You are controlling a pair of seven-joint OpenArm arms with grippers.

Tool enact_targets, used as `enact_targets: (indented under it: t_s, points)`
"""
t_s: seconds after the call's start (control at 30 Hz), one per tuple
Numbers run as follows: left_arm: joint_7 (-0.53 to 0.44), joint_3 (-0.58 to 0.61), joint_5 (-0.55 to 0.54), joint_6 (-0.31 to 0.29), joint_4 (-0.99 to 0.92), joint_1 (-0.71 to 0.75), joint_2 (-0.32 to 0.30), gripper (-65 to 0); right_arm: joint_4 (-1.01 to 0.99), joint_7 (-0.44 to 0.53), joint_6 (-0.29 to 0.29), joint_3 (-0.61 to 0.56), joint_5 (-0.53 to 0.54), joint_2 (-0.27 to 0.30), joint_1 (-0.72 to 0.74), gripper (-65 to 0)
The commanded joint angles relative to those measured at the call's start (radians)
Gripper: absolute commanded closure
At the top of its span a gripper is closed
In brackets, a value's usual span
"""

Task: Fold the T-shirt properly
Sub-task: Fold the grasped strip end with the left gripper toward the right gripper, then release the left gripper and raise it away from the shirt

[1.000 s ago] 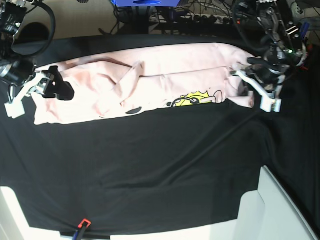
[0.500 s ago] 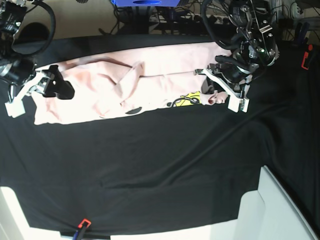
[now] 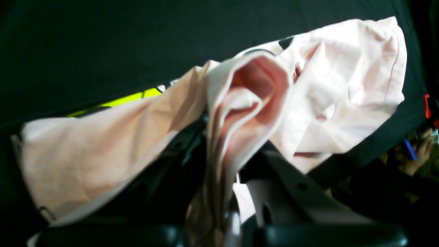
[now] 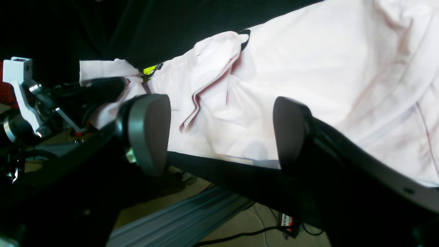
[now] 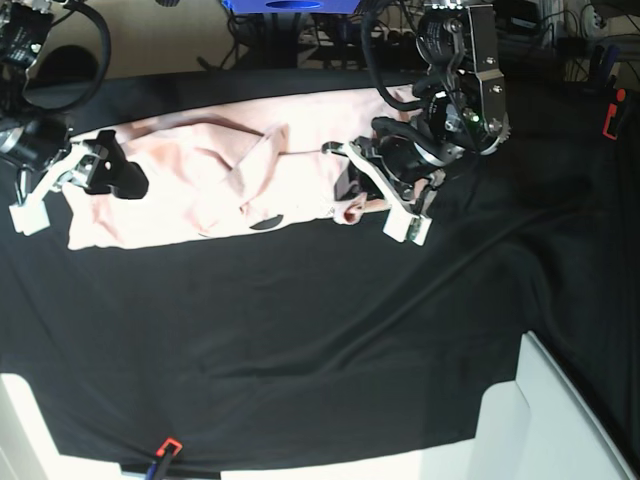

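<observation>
The pale pink T-shirt [image 5: 220, 170] lies along the far part of the black table cloth [image 5: 300, 320], wrinkled, with a bit of black print at its near edge. My left gripper [image 5: 365, 195] is shut on the shirt's right end, which hangs bunched from it. In the left wrist view the fabric [image 3: 308, 96] is pinched in the gripper [image 3: 219, 195], with a strip of yellow print [image 3: 130, 98] showing. My right gripper [image 5: 115, 172] is open over the shirt's left end. In the right wrist view its pads [image 4: 147, 133] stand apart above the shirt [image 4: 325, 79].
A white box [image 5: 540, 420] stands at the front right corner. A small red-tipped object [image 5: 165, 447] lies at the front edge. A red item [image 5: 613, 110] sits at the far right. Cables and a blue box [image 5: 290, 5] lie behind the table.
My left gripper has moved left across the table with the shirt's right end, folding it over the shirt; the yellow print is now mostly covered. The right arm has not moved.
</observation>
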Motion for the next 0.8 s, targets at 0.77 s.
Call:
enact_targets:
  t_s: [0.77]
  points:
    - [-0.024,0.181,-0.027,-0.015,-0.078,-0.098,0.004,-23.9,-0.067,0.016,0.007,0.001,0.027,0.014,0.01,-44.7]
